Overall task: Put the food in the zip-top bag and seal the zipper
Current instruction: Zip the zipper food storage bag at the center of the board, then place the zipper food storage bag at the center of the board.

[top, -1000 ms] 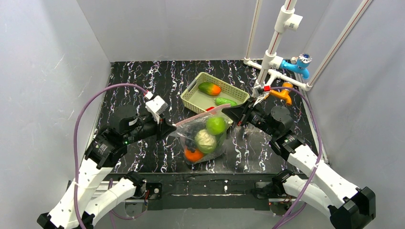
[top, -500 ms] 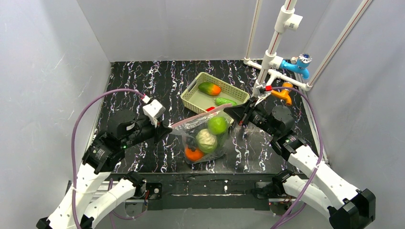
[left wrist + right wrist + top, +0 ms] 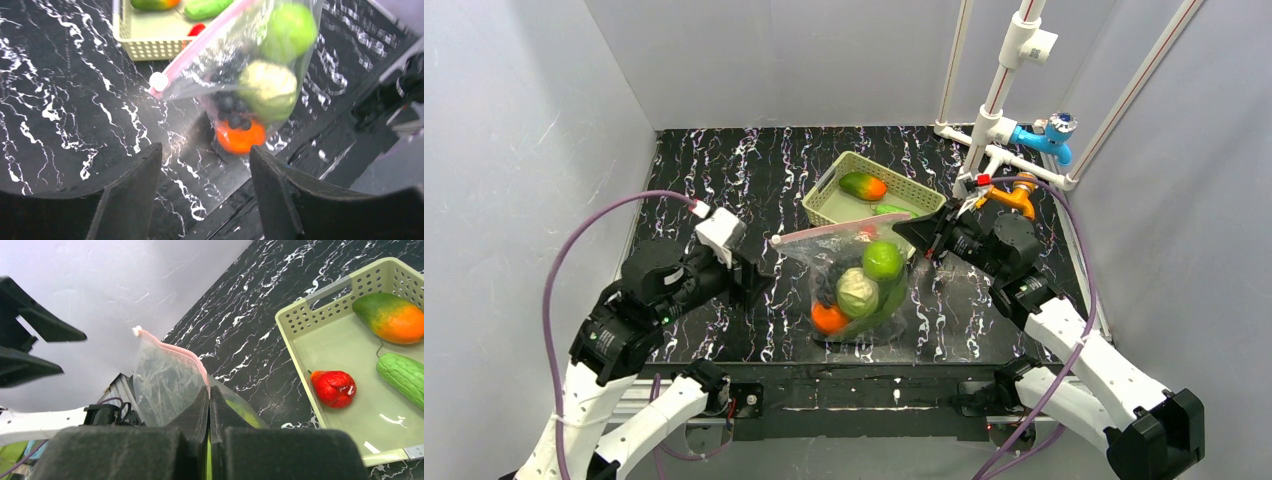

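1. Nearest me, the left gripper point(image 3: 756, 280) hangs high over the black marbled table point(image 3: 724, 180). Its dark fingers point(image 3: 132, 195) are spread wide with nothing between them, and it sits apart from the bag, on the bag's left.
2. Next comes the zip-top bag point(image 3: 816, 258), in the middle of the table between the two arms. It hangs bulging from its right upper corner. Its bottom is down at the table, though I cannot tell whether it rests there.
3. Inside the bag, the orange point(image 3: 828, 318) lies lowest, with the pale green cabbage point(image 3: 856, 292) above it. The green apple point(image 3: 882, 261) is highest, the dark purple piece point(image 3: 230, 107) is on the left, and green leaves point(image 3: 886, 305) are tucked under the cabbage.
4. The pink zipper point(image 3: 834, 231) runs along the top, with a white slider point(image 3: 159, 81) at its free left end. Whether it is sealed all the way along I cannot tell.
5. At the zipper's right end is the right gripper point(image 3: 914, 237), its pads pressed together and pinching the pink strip.
6. Just behind the bag stands the cream basket point(image 3: 300, 315). It holds the mango point(image 3: 862, 186), the cucumber point(image 3: 405, 375) and the small red piece point(image 3: 332, 388).
7. Farthest back, on the right, a white pipe frame point(image 3: 999, 95) rises, with a blue fitting point(image 3: 1044, 135) on it.
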